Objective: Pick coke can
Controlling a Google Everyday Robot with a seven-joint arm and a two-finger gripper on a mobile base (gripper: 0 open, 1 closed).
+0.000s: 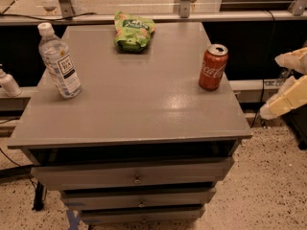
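**Coke can [213, 67] upright by the table's right edge, gripper off to the side**

Camera view: you are looking down at a grey table [134, 114] with a stack of drawers [136, 176] beneath its top. The red can stands upright on the right side of the top, close to the right edge and about halfway back. Its silver lid faces up and its white script faces you.

A clear water bottle [58, 61] with a white cap stands near the left edge, well apart from the can. A green snack bag [133, 30] lies at the back of the top, near the middle, apart from both.

The gripper [283, 87] is at the right border of the view. It shows as cream-coloured parts, partly cut off by the frame. It hangs beyond the table's right edge, over the speckled floor [268, 190], a little lower in the view than the can and clear of it. It is open. Nothing shows in its grasp, and the can stands on the table on its own.

A small white bottle [8, 83] sits off the table's left side.
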